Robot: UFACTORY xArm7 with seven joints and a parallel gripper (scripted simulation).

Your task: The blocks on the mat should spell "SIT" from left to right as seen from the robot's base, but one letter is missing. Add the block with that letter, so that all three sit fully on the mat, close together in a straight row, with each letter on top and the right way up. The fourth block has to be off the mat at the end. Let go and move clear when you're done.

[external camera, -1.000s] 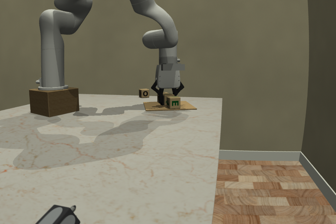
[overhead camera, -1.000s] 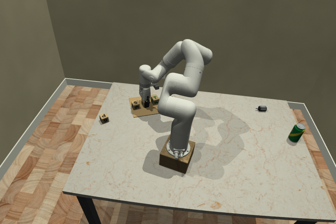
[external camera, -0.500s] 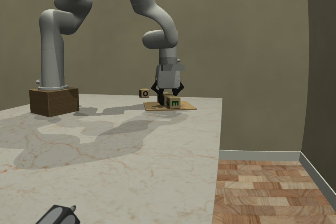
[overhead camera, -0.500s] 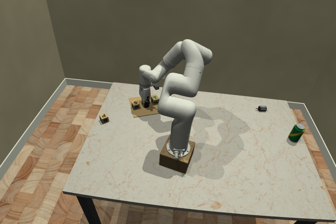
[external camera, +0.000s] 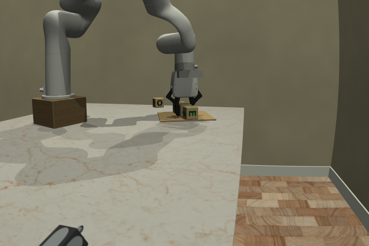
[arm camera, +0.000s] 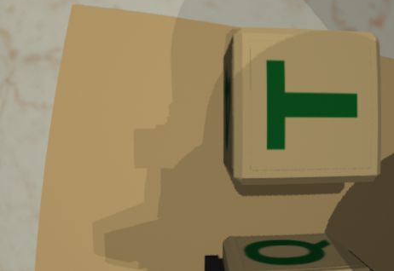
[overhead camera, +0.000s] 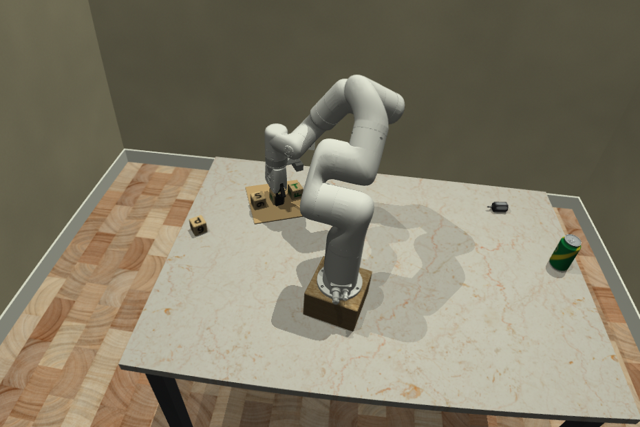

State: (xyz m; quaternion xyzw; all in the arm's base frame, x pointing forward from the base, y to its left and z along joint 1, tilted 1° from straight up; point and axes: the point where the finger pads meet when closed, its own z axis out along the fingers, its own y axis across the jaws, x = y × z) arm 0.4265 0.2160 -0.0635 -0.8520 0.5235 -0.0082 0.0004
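- The claw (external camera: 183, 108) grasps the middle block (arm camera: 290, 251) low on the mat (overhead camera: 268, 215) — near the table's (overhead camera: 361, 360) far-left corner.
- S block (overhead camera: 257, 198) and T block (overhead camera: 294, 188) flank it.
- Fourth block (overhead camera: 197, 224) sits off the mat, at the table's left edge.

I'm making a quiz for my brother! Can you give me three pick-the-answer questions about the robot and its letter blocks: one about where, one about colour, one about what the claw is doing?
1. Where is the lone block that is away from the mat?
A. on the floor
B. on the table, left of the mat in the top view
C. stacked on another block

2. What colour is the letter on the T block?
A. red
B. green
C. blue

3. What is the gripper doing?
A. hanging wide open
B. shut on nothing
C. shut on the middle block

Answers: 1 B, marble lies under it; 2 B, the wrist view shows a green T; 3 C, the fingers pinch that block over the mat.
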